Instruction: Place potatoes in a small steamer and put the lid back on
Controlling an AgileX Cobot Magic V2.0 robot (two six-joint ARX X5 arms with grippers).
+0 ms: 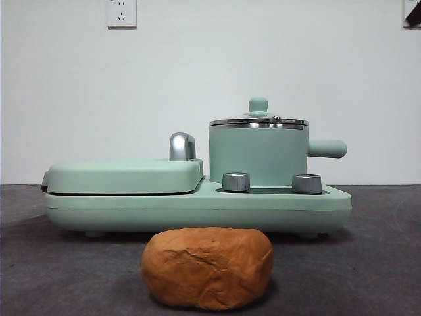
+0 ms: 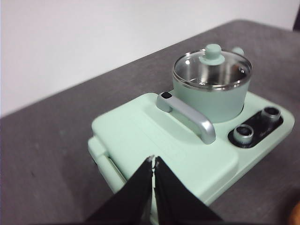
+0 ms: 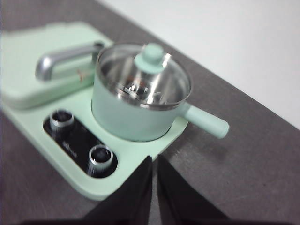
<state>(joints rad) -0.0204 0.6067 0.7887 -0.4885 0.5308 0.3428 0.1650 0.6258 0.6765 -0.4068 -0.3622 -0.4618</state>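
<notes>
The potato [image 1: 207,268] lies on the dark table [image 1: 368,263] just in front of the green cooker [image 1: 197,207], its long axis running side to side. The pot [image 1: 258,157] sits on the cooker's right end, its glass lid [image 1: 258,120] on. Both grippers hang above, jaws pressed together and empty: the left gripper [image 2: 153,161] over the flat griddle cover [image 2: 154,136], the right gripper [image 3: 153,161] nearer the pot, so likelier to lift the lid first

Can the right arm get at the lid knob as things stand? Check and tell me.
Probably yes. The right gripper, jaws shut, sits above the table near the small steamer, and the lid with its knob stands exposed with nothing over it. The jaws would need opening first.
</notes>
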